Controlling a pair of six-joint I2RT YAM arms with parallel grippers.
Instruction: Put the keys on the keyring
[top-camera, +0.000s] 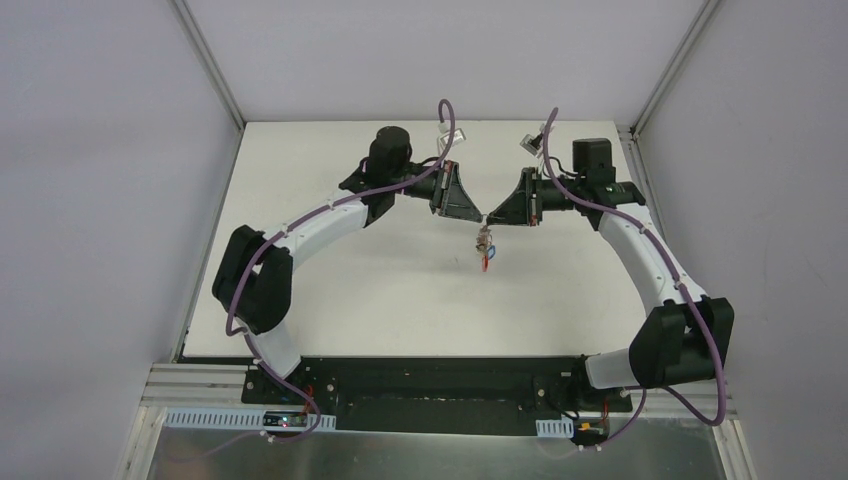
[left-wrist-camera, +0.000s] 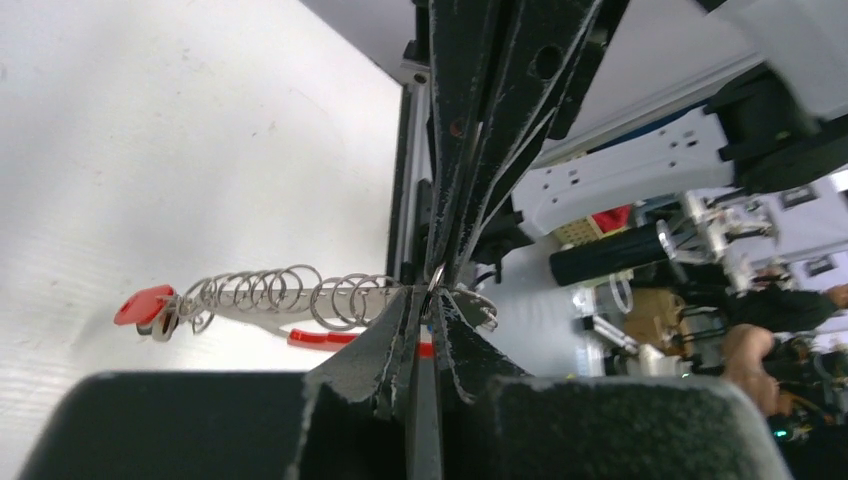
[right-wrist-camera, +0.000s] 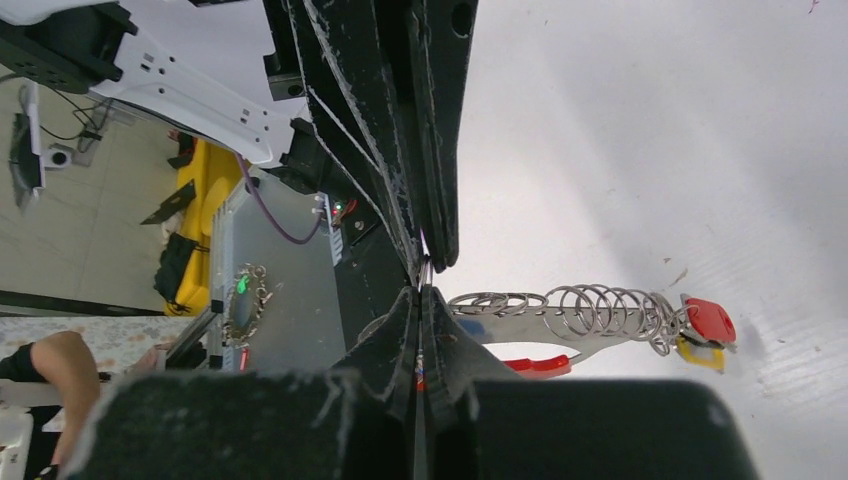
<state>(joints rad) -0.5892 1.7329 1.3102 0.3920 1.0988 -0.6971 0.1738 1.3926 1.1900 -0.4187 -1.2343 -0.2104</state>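
Note:
The keyring (top-camera: 486, 243) hangs in mid-air over the middle of the table, just below where both grippers meet tip to tip. My left gripper (left-wrist-camera: 428, 300) is shut on its hooked end. My right gripper (right-wrist-camera: 424, 292) is shut on the same end, from the opposite side. The keyring (left-wrist-camera: 270, 300) is a grey metal strip strung with several small split rings, with a red arc (left-wrist-camera: 320, 340) under it. At its far end hang keys: a red-headed key (right-wrist-camera: 711, 318) and a yellow-headed one (right-wrist-camera: 697, 352). Other key heads are hidden behind the fingers.
The white table (top-camera: 350, 290) lies below, walled at the back and sides by grey panels and metal rails (top-camera: 210, 60). The black base bar (top-camera: 430, 385) of the arms runs along the near edge. Both arms curve inward from the sides.

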